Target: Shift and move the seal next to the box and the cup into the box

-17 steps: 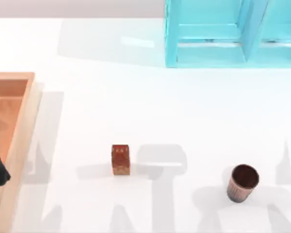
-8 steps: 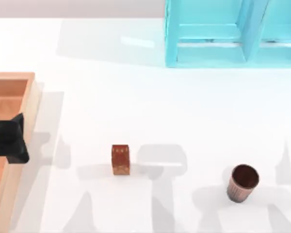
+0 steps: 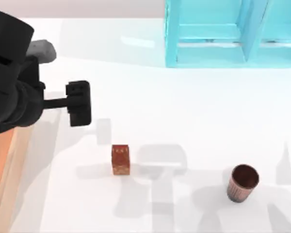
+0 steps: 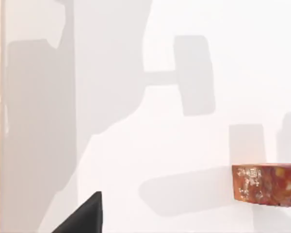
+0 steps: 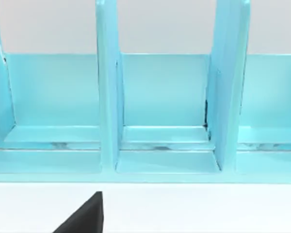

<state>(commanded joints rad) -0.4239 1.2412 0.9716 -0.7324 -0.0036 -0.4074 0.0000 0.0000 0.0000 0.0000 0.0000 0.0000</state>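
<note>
Above the table (image 3: 184, 111), up and to the left of the seal (image 3: 120, 159), we see our left hand (image 3: 79, 103) hanging well apart from it, holding nothing; how far it is open we cannot tell. Left of the seal, at the table's left edge, lies the box (image 3: 9, 160), partly under our left arm. Right of the seal stands the cup (image 3: 242, 182), upright. Beyond the seal, a turquoise shelf unit (image 3: 233, 34) stands.
</note>
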